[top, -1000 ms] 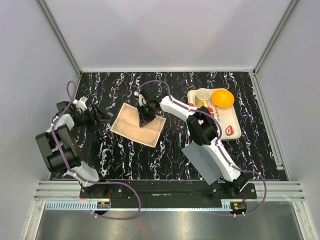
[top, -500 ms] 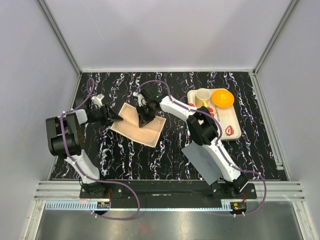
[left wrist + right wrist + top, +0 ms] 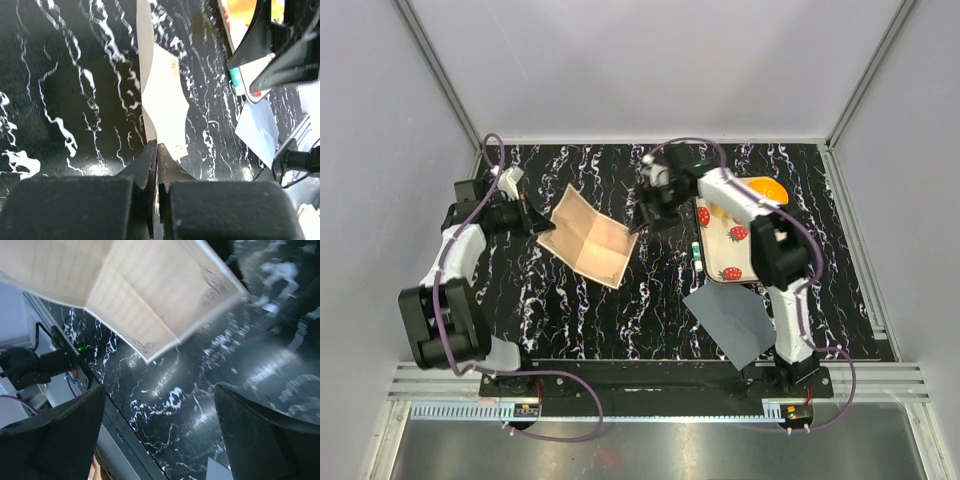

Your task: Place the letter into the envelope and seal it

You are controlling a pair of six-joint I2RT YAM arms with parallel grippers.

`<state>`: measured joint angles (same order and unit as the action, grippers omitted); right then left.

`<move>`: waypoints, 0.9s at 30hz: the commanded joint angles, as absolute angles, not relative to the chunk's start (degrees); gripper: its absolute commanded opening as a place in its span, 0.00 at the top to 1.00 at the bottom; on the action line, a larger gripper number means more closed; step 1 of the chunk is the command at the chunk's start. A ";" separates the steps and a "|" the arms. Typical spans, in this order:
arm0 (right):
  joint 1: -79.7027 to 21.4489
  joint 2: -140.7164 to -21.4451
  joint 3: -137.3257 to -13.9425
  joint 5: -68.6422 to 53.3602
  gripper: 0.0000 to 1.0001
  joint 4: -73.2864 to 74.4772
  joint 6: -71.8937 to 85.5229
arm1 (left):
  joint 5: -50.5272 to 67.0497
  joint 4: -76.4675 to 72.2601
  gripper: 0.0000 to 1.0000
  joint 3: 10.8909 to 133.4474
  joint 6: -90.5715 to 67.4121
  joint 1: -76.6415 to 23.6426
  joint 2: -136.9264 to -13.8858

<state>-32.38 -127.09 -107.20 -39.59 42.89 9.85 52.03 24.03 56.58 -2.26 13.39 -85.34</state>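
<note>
creased tan letter [image 3: 588,236] is pinched at its left edge by the shut left gripper [image 3: 534,222]. right gripper [image 3: 642,214] is spread wide, nothing held, just beside the letter. grey envelope [image 3: 730,322] lies well apart, near right. letter is judged light and floppy, best gripped by an edge.

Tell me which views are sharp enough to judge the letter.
Top view: evenly lit, letter sharp. Left wrist: fingers sharp, glare on the table, letter washed out white. Right wrist: letter's ruled lines faint and blurred, fingers only dark blurs.
</note>
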 commanded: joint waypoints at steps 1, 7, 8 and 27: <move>-28.39 -116.55 -98.47 -42.54 0.05 42.45 9.67 | 51.06 26.02 1.00 56.61 1.76 13.01 -76.48; -28.39 -113.03 -90.10 -45.25 0.00 35.17 12.30 | 55.62 31.19 1.00 60.64 5.88 12.48 -67.25; -28.39 -112.68 -89.30 -46.22 0.00 33.59 12.65 | 57.37 32.94 1.00 62.56 6.32 12.48 -66.02; -27.68 -83.49 -64.88 -66.26 0.00 -5.55 10.03 | 77.52 30.96 1.00 81.30 -9.48 12.39 -50.37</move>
